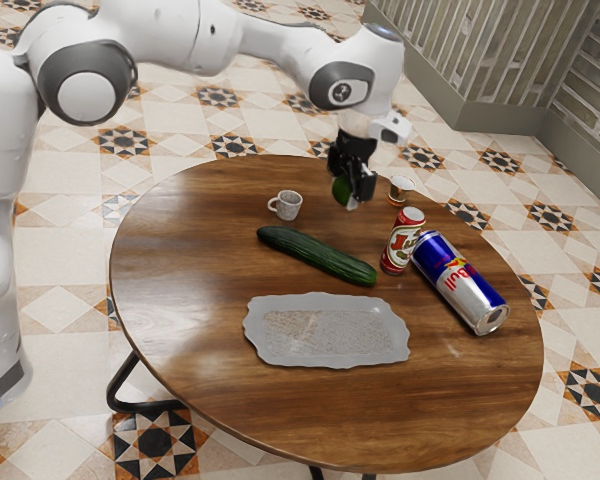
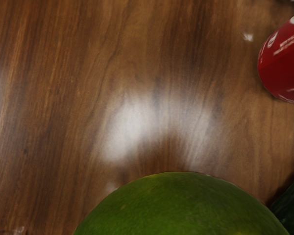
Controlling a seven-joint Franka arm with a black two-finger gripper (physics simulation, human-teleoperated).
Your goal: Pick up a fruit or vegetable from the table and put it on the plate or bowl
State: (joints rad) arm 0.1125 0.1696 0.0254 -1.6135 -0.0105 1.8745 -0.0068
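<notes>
the pincer (image 1: 348, 197) hangs over the far side of the table (image 1: 190, 260), its two fingers closed on a round green fruit (image 1: 339, 189) from both sides. the gap between the fingers is no wider than the fruit itself. in the wrist view the fruit (image 2: 181, 208) bulges directly under the hand, with bare wood and a soft shadow beneath it, so i judge that it is lifted clear of the table.

the plate (image 1: 270, 345) lies well apart from the pincer, toward the table's near edge and a little to the exterior view's left. its long axis runs across that view. between pincer and plate lies a cucumber (image 1: 315, 255), slanting from far-left to near-right, right across the straight path. its dark end (image 2: 291, 208) shows just beside the held fruit in the wrist view.

a red can (image 1: 403, 240) stands near the pincer on the exterior view's right and also appears in the wrist view (image 2: 284, 63). a blue can (image 1: 460, 282) lies on its side to the right of it in that view. a cup (image 1: 287, 205) sits near the pincer on the other side.

the grasp looks done. what remains is the carry. the hand should probably keep its height to pass over the cucumber, then lower onto the plate's middle before opening. since the fruit is round, it may roll if it is let go too high.
</notes>
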